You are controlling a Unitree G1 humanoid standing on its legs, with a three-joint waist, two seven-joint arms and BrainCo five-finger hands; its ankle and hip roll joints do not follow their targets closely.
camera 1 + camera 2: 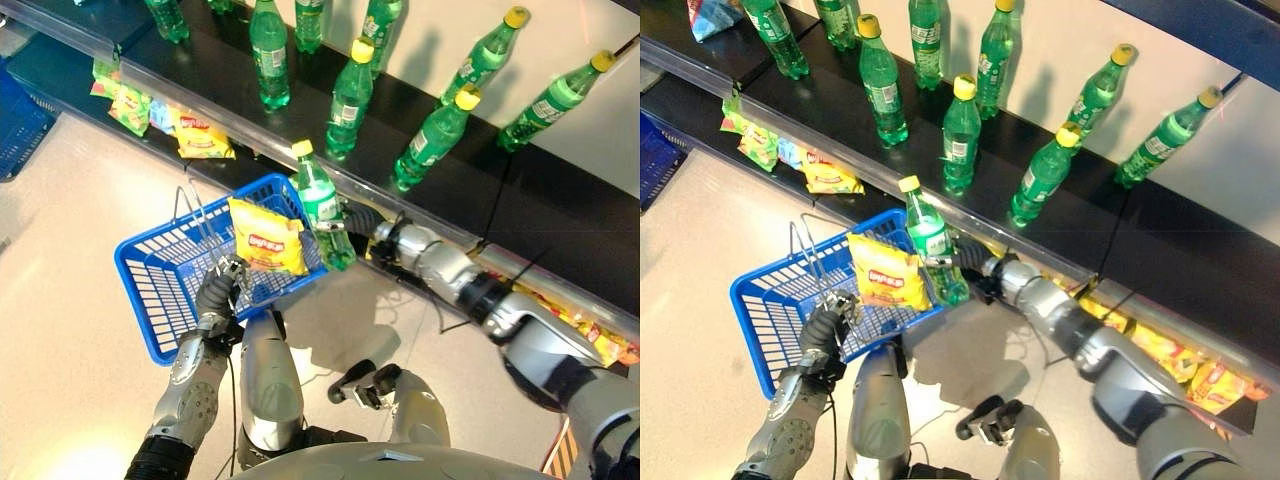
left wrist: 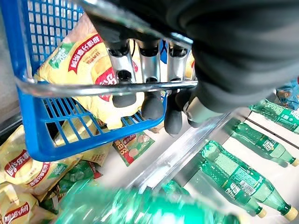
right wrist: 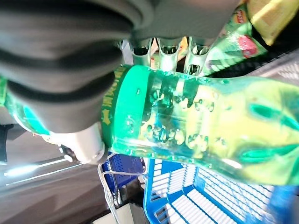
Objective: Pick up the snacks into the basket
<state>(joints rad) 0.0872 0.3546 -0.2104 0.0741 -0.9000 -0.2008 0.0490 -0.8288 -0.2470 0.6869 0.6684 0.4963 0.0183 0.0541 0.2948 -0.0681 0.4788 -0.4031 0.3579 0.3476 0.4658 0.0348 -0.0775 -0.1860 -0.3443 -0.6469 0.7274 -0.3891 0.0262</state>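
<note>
Blue plastic basket (image 1: 160, 290) hangs from the left hand (image 1: 218, 295), whose fingers curl round its metal handle (image 2: 107, 86).
A yellow chip bag (image 1: 268, 236) stands inside the basket against the far rim. Just beside it, the right hand (image 1: 972, 262) grips a green bottle (image 1: 322, 206) with a yellow cap, upright over the basket's far corner. Beyond, more snack bags (image 1: 200, 135) lie on the lower shelf (image 1: 60, 70), and green bottles (image 1: 348, 97) stand on the dark shelf (image 1: 400, 105) above.
</note>
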